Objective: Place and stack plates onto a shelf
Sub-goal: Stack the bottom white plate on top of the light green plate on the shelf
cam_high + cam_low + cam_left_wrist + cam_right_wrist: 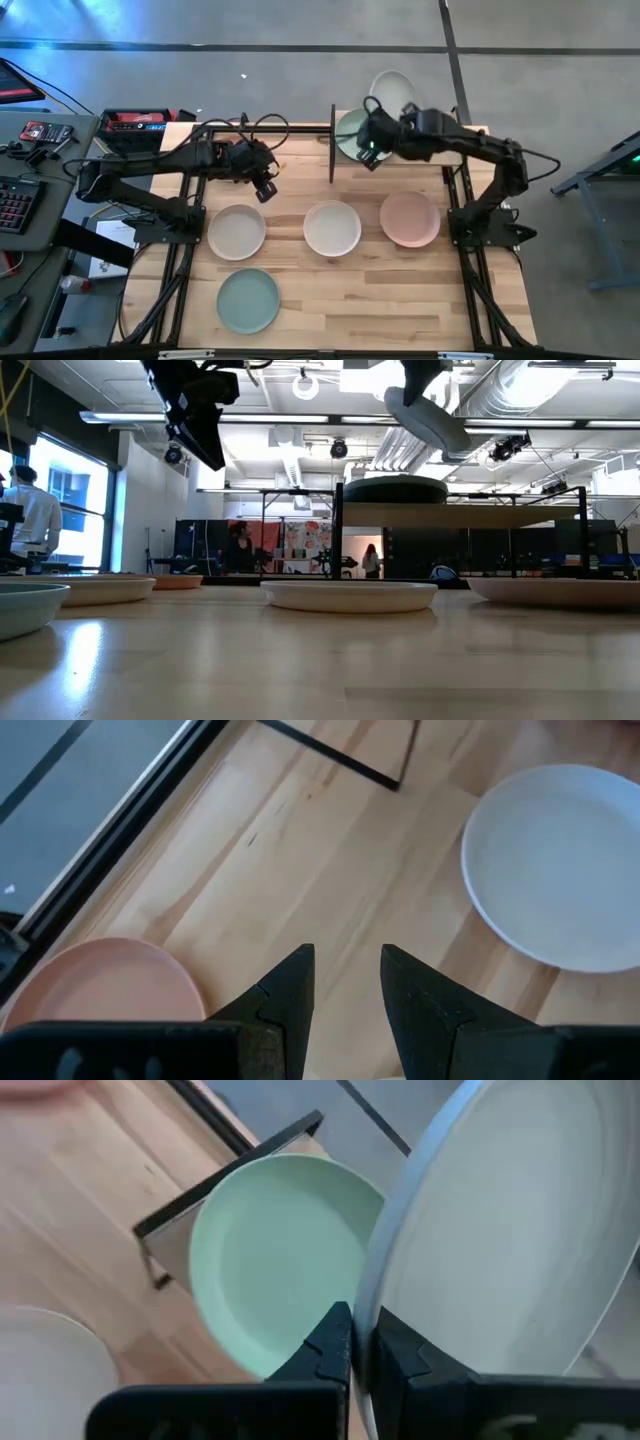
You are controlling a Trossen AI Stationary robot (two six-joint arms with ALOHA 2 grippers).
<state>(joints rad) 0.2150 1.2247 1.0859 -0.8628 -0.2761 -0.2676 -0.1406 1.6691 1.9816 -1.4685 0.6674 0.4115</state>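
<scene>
At the back of the bench (400,290), just right of centre, the right gripper (362,1355) is closed on the rim of a pale plate (510,1240), holding it tilted on edge above the shelf (470,515). The shelf is a light-wood board on thin black posts; a pale mint green plate (352,133) lies flat on it, directly beside the held plate. Both plates are round, shallow and matte. Five further plates rest on the bench surface: a cream plate (237,231) at the left of the middle row, a second cream plate (332,227) at its centre, a salmon pink plate (409,218) at its right, another under the left arm, and a mint green plate (248,300) near the front left. The left gripper (347,985) hangs above the bench left of centre, fingers slightly apart and holding nothing. A red device (135,122) beyond the bench's far left corner carries a label too small to read; no other writing is legible.
</scene>
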